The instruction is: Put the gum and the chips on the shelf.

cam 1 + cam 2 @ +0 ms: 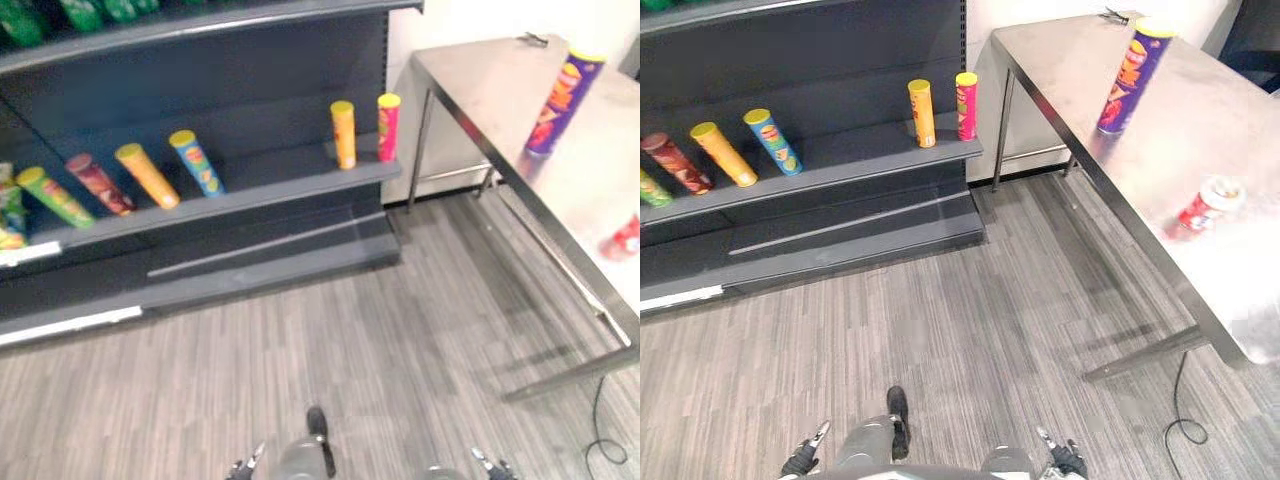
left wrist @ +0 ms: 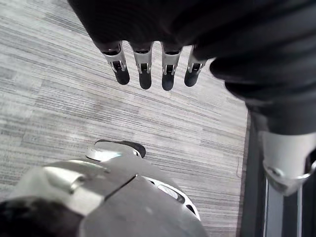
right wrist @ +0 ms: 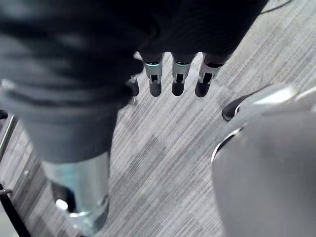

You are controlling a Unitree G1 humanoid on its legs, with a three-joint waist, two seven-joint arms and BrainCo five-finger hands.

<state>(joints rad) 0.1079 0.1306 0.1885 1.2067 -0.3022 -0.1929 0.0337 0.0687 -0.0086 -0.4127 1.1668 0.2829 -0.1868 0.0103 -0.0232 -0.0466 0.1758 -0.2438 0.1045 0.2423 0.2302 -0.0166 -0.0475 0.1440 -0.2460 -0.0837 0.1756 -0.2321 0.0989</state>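
- Chips (image 1: 1129,76), a tall purple can with a yellow lid, stand upright on the steel table (image 1: 1070,62), toward its far end, not yet on the shelf
- Gum (image 1: 1205,206), a small red tub with a pale lid, stands upright on the same table, nearer the robot and well apart from the can
- Shelf (image 1: 860,155) of dark grey boards stands across the floor from the table; its lower board carries a row of other cans, some leaning, with a yellow can (image 1: 923,113) and a pink can (image 1: 966,105) upright at the end nearest the table
- Left hand (image 2: 144,61) hangs over the floor, fingers straight and loose, holding nothing
- Right hand (image 3: 177,74) hangs likewise, empty
- By my reading nothing is done: both pick-ups and both placements are left
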